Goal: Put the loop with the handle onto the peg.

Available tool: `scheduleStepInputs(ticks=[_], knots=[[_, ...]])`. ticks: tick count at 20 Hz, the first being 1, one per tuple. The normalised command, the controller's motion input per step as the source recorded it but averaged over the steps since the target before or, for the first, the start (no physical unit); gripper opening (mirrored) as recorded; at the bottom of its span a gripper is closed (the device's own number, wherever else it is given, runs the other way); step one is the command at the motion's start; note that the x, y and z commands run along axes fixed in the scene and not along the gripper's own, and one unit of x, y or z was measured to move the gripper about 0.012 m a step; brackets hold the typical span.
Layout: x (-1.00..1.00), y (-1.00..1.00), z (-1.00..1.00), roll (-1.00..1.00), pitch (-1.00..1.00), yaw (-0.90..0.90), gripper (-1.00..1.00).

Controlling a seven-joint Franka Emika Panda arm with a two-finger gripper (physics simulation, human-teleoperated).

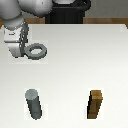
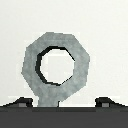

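The loop with the handle [image 1: 36, 51] is a grey-green ring near the far side of the white table, at the exterior view's left. In the wrist view the ring [image 2: 80, 65] fills the middle, and its stubby handle [image 2: 50, 97] runs back between my fingers. My gripper [image 1: 20, 51] is right at the handle. The fingertips [image 2: 22, 102] stand wide apart on either side of it, with a gap on one side, so the gripper [image 2: 64, 102] looks open. The peg [image 1: 34, 104], a dark grey upright cylinder, stands at the near side, almost straight in line with the ring.
A brown wooden rectangular block [image 1: 96, 105] stands upright at the near side, at the exterior view's right. A dark robot base [image 1: 67, 11] sits beyond the table's far edge.
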Motion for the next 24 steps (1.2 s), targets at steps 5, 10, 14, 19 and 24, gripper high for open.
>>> scheduleStepInputs(ticks=[5,10,14,19,24], knots=[[0.00,0.00,-0.20,0.00,0.00,0.00,1.00],[0.00,-0.40,-0.20,0.00,0.00,0.00,1.00],[0.00,0.00,0.00,0.00,0.00,0.00,1.00],[-0.40,0.00,0.00,0.00,0.00,0.00,1.00],[0.00,0.00,-0.40,0.00,0.00,0.00,1.00]])
